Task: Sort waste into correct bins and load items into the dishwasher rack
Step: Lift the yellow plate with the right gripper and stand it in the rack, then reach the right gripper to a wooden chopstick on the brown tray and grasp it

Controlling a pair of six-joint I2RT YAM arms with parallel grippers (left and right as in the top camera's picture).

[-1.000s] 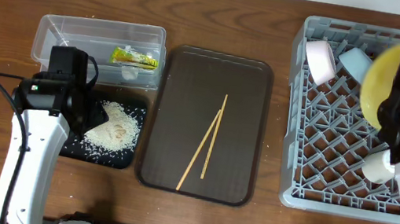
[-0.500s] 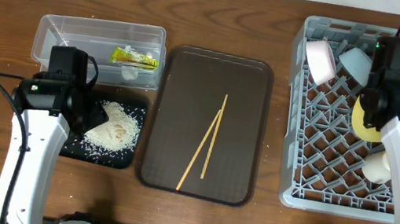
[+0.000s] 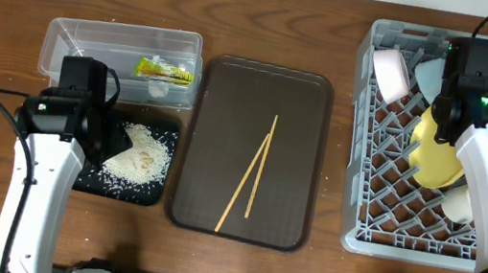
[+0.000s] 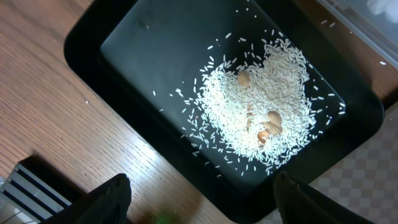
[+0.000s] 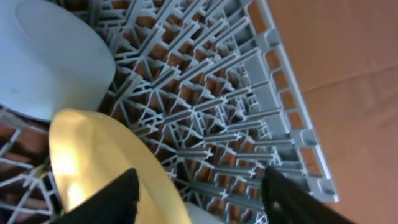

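Note:
The yellow plate (image 3: 435, 155) leans on its edge among the pegs of the grey dishwasher rack (image 3: 378, 215). My right gripper (image 5: 199, 190) hangs over it, open, with the plate's rim (image 5: 93, 155) beside the left finger. In the rack are also a white bowl (image 3: 389, 71), a light blue bowl (image 3: 430, 75) and a pale cup (image 3: 459, 203). The chopsticks (image 3: 253, 172) lie on the brown tray (image 3: 215, 132). My left gripper (image 4: 205, 202) is open above the black tray (image 4: 124, 37), which holds the rice heap (image 4: 261, 106). A green-and-yellow wrapper (image 3: 165, 70) lies in the clear tub (image 3: 94, 37).
The brown tray stands between the two bins and the rack. In the left wrist view, bare wooden table (image 4: 50, 124) shows beside the black tray. The rack's outer wall (image 5: 292, 106) borders bare wood at the right.
My right gripper brought the yellow plate down into the rack and opened, leaving it leaning among the pegs. The left arm has not moved.

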